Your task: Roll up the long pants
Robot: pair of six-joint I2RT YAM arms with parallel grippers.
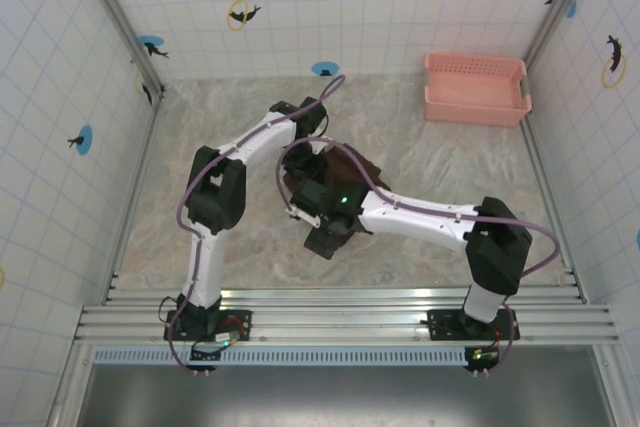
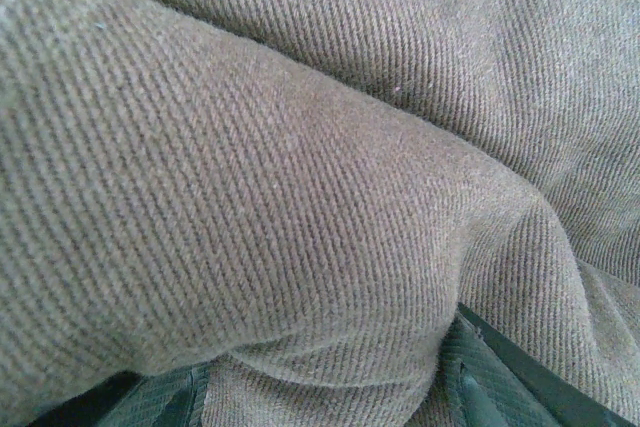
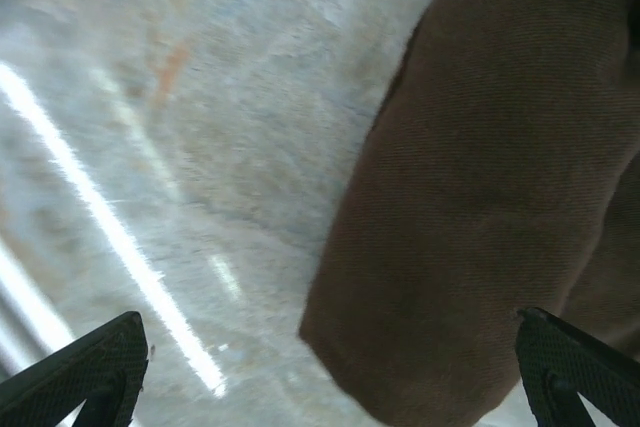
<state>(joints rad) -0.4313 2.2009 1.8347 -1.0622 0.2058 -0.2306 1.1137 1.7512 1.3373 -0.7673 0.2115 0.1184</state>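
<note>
The long pants lie bunched into a dark brown bundle at the middle of the table, mostly covered by both wrists. My left gripper comes down on the bundle from the far side. In the left wrist view its fingers stand partly apart with a thick bulging fold of the long pants squeezed between them. My right gripper hovers at the bundle's near left side. It is open, and a rounded end of the long pants lies on the table below its fingers.
A pink basket stands at the back right by the wall. Bare marbled tabletop lies around the bundle on all sides. Tiled walls close in the left, back and right, and a metal rail runs along the near edge.
</note>
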